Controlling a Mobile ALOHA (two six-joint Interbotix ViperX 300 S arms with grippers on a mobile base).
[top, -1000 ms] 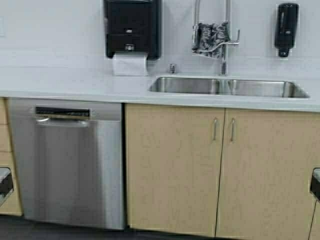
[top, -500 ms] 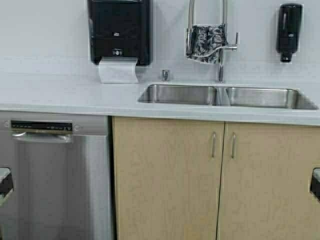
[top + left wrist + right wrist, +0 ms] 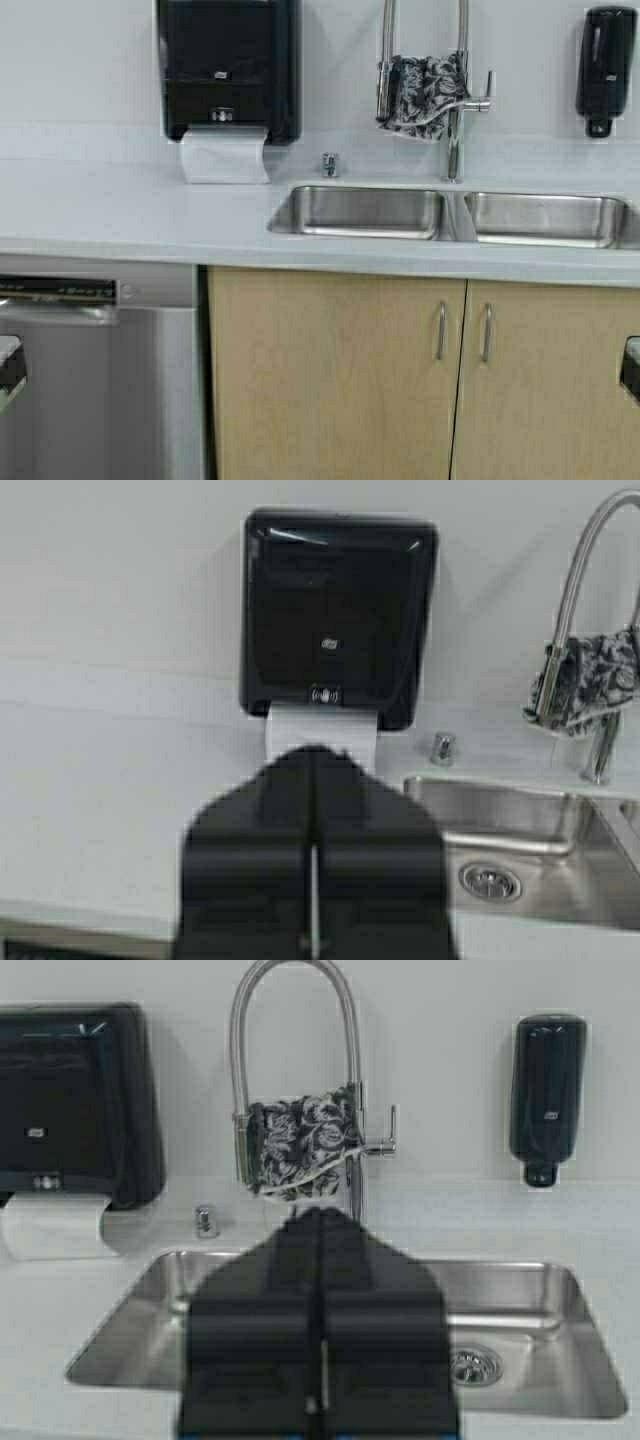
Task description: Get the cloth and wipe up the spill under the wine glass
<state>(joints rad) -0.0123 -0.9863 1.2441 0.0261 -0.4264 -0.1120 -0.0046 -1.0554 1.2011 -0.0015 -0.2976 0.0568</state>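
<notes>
Along the back wall, running left to right, you had one black wall-mounted paper-towel dispenser [image 3: 228,68] with a white sheet hanging from it, one tall chrome arched faucet [image 3: 455,95], and one black soap dispenser [image 3: 603,68]. Draped over that faucet hung the cloth [image 3: 425,92], the dark grey dish towel with a white leaf-and-flower print, limp and bunched across the arch. Below it sat one stainless double sink [image 3: 450,214], two basins side by side, sunk in the pale grey countertop [image 3: 130,215].

You were at the first step, I judge: approaching to fetch the cloth. Neither arm was reaching. Your left gripper [image 3: 312,880] was held up at the left edge, aimed at the paper-towel dispenser, its two black fingers pressed together with only a thin seam between them. Your right gripper [image 3: 320,1360] was held up at the right, aimed at the faucet and cloth, jaws likewise pressed together.

No wine glass and no spill showed in any view, so you would have to find them afterwards.

Next, I judge, the right arm needed to lift, spread its jaws, and pinch a hanging fold of the cloth clear of the faucet's side lever.
</notes>
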